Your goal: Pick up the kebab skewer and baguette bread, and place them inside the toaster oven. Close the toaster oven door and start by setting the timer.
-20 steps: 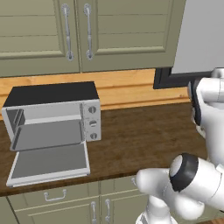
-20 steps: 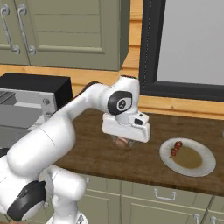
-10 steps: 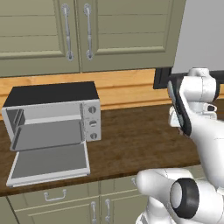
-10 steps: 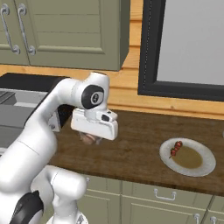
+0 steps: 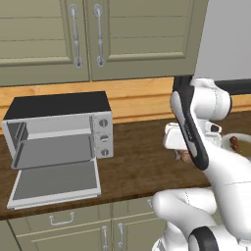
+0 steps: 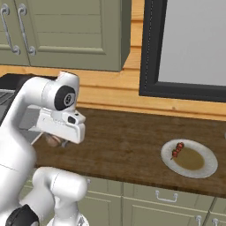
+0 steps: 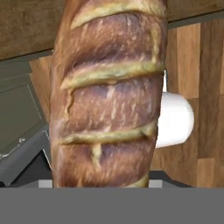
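Status: we have the bread (image 7: 107, 94) in the fingers (image 5: 182, 156), clenched across the loaf; the hand view shows it right up against the camera, and in both base views a brown end of it pokes out under the hand. It hangs over the tabletop (image 5: 142, 162), to the right of the oven (image 5: 61, 130) and well apart from it.

Nothing is delivered yet, as far as we can see. The oven cavity looks bare: just the tray or rack surface inside, no food on it. The oven door (image 5: 55, 182) is dropped fully open, lying flat out in front of the oven, so the mouth is clear for loading.

The skewer (image 6: 177, 149) is untouched on the plate (image 6: 207, 170), far right of the oven on the same tabletop. It lies near the plate's back-left edge; the rest of the plate holds only a brownish patch, and we can't tell what that is.

Our read: first carry under way, roughly a quarter through. Left to do:
- bread into the oven
- go back for the skewer, load it too
- swing the door up shut
- turn the timer knob (image 5: 103, 122) on the oven's right-hand panel; we can't tell which of the knobs there is the timer.
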